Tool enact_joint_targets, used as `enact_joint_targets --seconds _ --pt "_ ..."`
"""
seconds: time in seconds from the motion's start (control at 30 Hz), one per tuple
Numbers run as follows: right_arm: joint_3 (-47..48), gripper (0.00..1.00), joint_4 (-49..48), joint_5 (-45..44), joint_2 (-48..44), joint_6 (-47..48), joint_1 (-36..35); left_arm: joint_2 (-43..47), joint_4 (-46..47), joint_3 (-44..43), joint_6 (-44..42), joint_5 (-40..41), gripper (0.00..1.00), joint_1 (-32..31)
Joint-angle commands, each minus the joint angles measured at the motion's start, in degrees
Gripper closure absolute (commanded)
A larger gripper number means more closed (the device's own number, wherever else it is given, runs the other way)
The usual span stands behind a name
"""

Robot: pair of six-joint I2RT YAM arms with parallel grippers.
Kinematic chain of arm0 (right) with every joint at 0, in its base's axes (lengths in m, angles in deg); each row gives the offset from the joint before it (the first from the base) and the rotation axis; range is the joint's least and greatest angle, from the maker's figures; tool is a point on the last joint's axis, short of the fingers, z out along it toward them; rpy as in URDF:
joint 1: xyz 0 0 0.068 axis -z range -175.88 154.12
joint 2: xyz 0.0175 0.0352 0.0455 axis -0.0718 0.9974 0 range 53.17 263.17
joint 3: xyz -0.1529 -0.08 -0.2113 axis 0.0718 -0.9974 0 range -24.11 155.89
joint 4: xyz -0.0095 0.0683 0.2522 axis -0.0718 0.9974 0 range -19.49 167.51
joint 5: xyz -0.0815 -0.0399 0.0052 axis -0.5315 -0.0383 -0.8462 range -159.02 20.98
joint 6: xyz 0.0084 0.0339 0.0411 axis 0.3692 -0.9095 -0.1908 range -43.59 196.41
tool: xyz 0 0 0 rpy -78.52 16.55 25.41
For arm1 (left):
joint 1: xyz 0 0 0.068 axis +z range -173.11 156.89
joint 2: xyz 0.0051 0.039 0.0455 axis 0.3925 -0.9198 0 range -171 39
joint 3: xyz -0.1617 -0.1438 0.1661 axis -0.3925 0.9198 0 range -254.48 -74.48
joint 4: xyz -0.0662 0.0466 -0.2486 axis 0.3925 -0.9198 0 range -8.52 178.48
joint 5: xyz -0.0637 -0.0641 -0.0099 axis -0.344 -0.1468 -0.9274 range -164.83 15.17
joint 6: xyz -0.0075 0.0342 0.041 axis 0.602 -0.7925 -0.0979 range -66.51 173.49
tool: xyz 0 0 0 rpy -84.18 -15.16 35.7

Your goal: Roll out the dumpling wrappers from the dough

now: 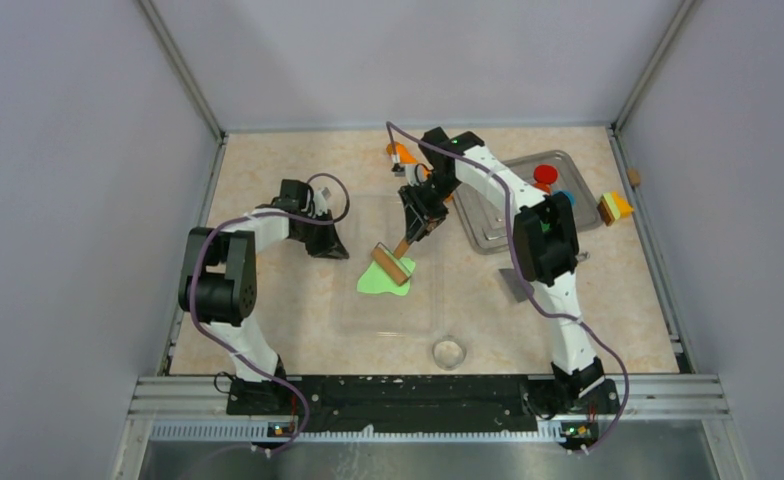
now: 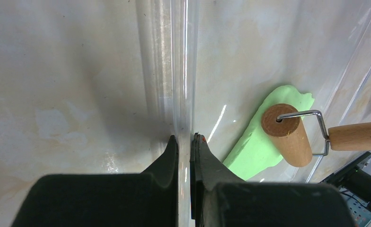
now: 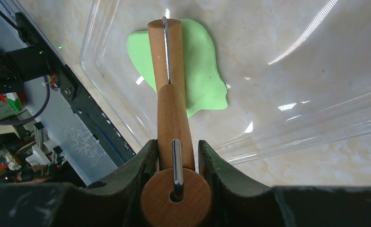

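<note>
The dough (image 1: 381, 281) is a thin lime-green sheet lying inside a clear plastic tray (image 1: 368, 320). A wooden roller (image 1: 395, 264) rests on the dough's far edge. My right gripper (image 3: 176, 142) is shut on the roller's handle (image 3: 174, 118), and the barrel (image 3: 167, 52) lies across the dough (image 3: 200, 71). My left gripper (image 2: 184, 138) is shut on the tray's left rim (image 2: 167, 71), to the left of the dough (image 2: 254, 144) and roller (image 2: 287, 135). No dumpling wrappers are in view.
A metal tray (image 1: 493, 225) at the back right holds a red disc (image 1: 545, 174) and a blue disc (image 1: 560, 197). An orange-yellow block (image 1: 615, 207) lies beside it. A small clear round cup (image 1: 449, 352) stands near the front. An orange tool (image 1: 401, 155) lies at the back.
</note>
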Motion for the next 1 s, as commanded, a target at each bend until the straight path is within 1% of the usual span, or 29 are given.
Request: enact_joint_targets --seconds 0.0,0.27,0.97 --pt "-2.7 1.0 -0.5 -14.8 0.3 1.1 -0.1 -1.8 -0.5 -1.8 -0.8 1.4 1.0 0.5" --pt "-3.2 1.0 -0.3 -19.4 -0.2 1.6 1.7 -1.5 -0.2 -1.3 -0.6 1.3 1.0 0.7" --pt "-3.6 1.0 -0.6 -24.2 -0.1 3.4 5.1 -1.2 0.6 -0.6 -0.7 1.4 1.0 0.9"
